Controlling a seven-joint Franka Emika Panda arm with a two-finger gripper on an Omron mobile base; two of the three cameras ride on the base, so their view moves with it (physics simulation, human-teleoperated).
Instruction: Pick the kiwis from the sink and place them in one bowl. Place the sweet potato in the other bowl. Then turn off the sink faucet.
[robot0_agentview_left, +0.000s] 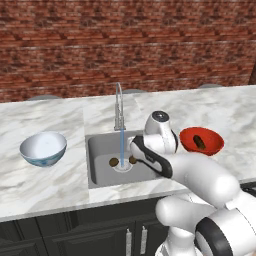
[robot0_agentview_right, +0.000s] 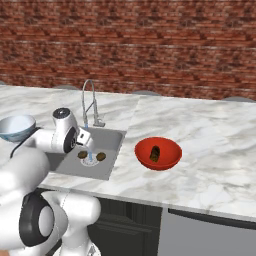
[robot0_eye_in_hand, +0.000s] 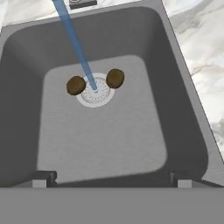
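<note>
Hand view looks straight down into the grey sink (robot0_eye_in_hand: 183, 113), and you can see the fingers (robot0_eye_in_hand: 111, 180) spread wide apart at the bottom edge, holding nothing, above the near part of the basin. Two kiwis (robot0_eye_in_hand: 75, 85) (robot0_eye_in_hand: 115, 78) lie on the sink floor, one on each side of the round drain (robot0_eye_in_hand: 95, 91), each touching or just beside its rim. A blue stream of water (robot0_eye_in_hand: 74, 41) runs down onto the drain between them.

From the left base view you find the gooseneck faucet (robot0_agentview_left: 119, 107) standing at the back edge of the sink, water falling from its spout. The white and blue bowl (robot0_agentview_left: 43, 148) sits on the marble worktop (robot0_agentview_left: 45, 185) to the left of the sink. The red bowl (robot0_agentview_left: 201, 141) sits on the right side, with the dark sweet potato (robot0_agentview_left: 198, 140) lying inside it.

In the right base view the arm reaches over the sink from the left, with the kiwis visible beside the drain below it.
</note>
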